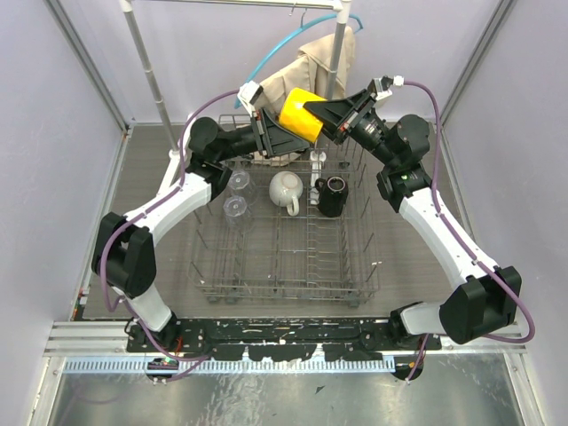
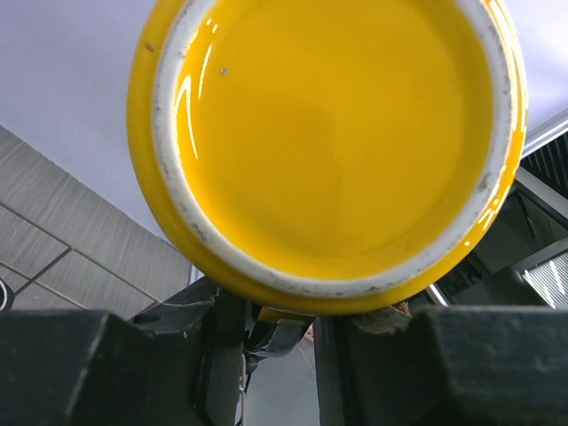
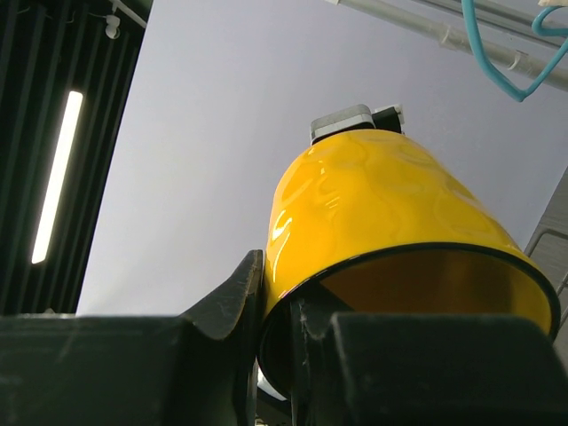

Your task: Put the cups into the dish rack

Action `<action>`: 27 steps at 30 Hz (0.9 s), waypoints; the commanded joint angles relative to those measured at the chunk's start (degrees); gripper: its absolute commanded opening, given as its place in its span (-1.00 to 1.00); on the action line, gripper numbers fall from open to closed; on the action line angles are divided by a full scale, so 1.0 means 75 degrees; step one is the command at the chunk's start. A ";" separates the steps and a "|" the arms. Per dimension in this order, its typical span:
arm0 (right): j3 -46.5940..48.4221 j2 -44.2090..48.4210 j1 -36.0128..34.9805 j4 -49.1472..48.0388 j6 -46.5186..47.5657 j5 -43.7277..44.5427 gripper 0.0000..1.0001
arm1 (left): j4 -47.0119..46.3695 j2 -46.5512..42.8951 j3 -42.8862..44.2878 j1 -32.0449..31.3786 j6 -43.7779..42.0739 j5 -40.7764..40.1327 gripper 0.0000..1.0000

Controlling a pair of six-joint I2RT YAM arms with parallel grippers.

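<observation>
Nearest me, the dish rack (image 1: 284, 291) carries two clear tumblers (image 1: 238, 183) toward its far-left corner, the white mug (image 1: 286, 190) mid-far and the black mug (image 1: 332, 197) just right of it, so I judge the last cup is the one in hand. The yellow mug (image 1: 300, 113) hangs on its side above the rack's far edge: my right gripper (image 1: 325, 113) is clamped on its rim, one finger inside, while the left gripper (image 1: 288, 138) sits at its base, and I cannot tell whether those jaws are gripping. The next move calls for one sure hold, then lowering the mug mouth-down into the rack beside the black mug.
</observation>
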State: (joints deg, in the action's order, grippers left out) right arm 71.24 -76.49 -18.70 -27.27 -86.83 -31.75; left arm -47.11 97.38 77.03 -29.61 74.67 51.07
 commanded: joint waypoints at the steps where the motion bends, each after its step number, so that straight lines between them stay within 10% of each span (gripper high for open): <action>1: 0.0314 0.0107 -0.0024 -0.0287 0.0419 -0.0203 -0.99 | -0.0388 -0.0383 0.0095 0.0011 0.0114 0.0010 -0.20; 15: 0.0252 0.0068 -0.0036 -0.0402 0.0364 -0.0146 -0.99 | -0.0406 -0.0252 0.0115 -0.0117 0.0122 -0.0036 -0.16; 27: 0.0228 0.0056 -0.0061 -0.0347 0.0399 -0.0179 -0.99 | -0.0430 -0.0165 0.0125 -0.0167 0.0085 -0.0088 -0.78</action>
State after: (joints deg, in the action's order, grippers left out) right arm 71.24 -76.51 -18.70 -26.89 -87.96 -31.48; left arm -46.94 97.38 77.03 -30.24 72.95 50.81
